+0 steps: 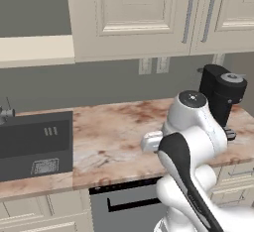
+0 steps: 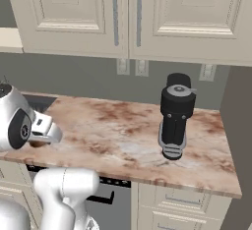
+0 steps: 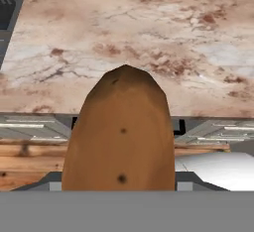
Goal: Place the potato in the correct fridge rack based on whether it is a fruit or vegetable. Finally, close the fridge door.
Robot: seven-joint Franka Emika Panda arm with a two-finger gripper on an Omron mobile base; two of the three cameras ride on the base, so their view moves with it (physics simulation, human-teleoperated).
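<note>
Potato, a brown oval lump with dull dark-specked skin [image 3: 121, 137], stands at the bottom centre of the hand view, gripped between the dark fingers [image 3: 186, 180] whose tips flank its base, and it hangs above the front edge of the tabletop. Beyond it the reddish-brown marbled stone tabletop [image 3: 149, 42] spreads to the top of the frame. Farther off, at the right of the left base view, a black cylindrical coffee machine [image 1: 222, 97] stands on the tabletop, with cream panelled wall cabinets [image 1: 149, 13] above.
</note>
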